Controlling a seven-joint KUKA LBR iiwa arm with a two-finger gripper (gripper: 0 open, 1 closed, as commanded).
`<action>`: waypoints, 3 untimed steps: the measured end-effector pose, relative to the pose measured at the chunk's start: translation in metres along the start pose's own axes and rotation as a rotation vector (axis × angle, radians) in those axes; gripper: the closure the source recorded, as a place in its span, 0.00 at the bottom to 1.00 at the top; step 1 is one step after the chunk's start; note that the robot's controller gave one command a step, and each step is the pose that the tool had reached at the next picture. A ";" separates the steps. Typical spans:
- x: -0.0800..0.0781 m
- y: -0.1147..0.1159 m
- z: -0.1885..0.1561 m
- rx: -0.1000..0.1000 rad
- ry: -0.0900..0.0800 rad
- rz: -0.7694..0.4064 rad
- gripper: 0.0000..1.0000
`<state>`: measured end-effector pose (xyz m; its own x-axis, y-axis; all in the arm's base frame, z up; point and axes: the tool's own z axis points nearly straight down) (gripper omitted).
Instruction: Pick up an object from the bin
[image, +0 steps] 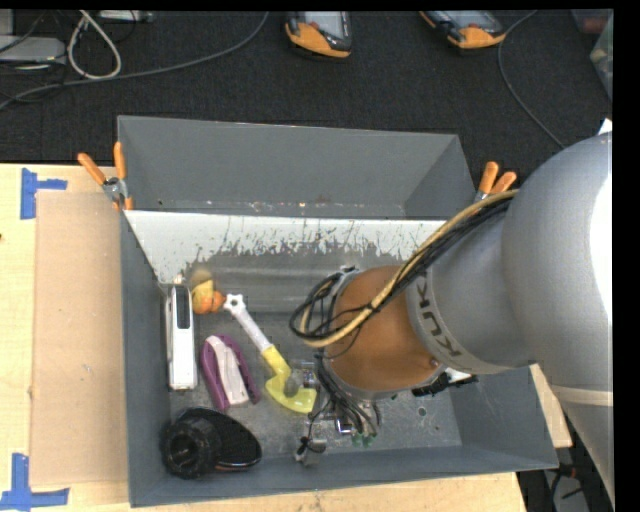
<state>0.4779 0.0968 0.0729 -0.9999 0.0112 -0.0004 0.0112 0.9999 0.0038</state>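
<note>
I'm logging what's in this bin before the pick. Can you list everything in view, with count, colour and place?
bin: 1, grey metal, middle of the view
flat bar: 1, white, lying along the floor's left side
small lump: 1, orange-yellow, by the bar's far end
wrench-like tool: 1, white shaft, yellow-green end, slanting across the floor
ridged piece: 1, purple and pink, between bar and tool
rounded thing: 1, black, near-left corner
gripper: 1, dark, low beside the tool's yellow-green end
arm: 1, silver with orange cover and cables, from the right
</note>
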 end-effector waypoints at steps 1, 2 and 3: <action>-0.011 -0.019 0.003 0.000 0.003 0.063 1.00; -0.011 -0.019 0.003 -0.001 0.003 0.063 1.00; -0.007 -0.023 -0.013 0.001 0.014 0.048 1.00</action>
<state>0.4844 0.0741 0.0860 -0.9982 0.0590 0.0138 0.0590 0.9983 0.0022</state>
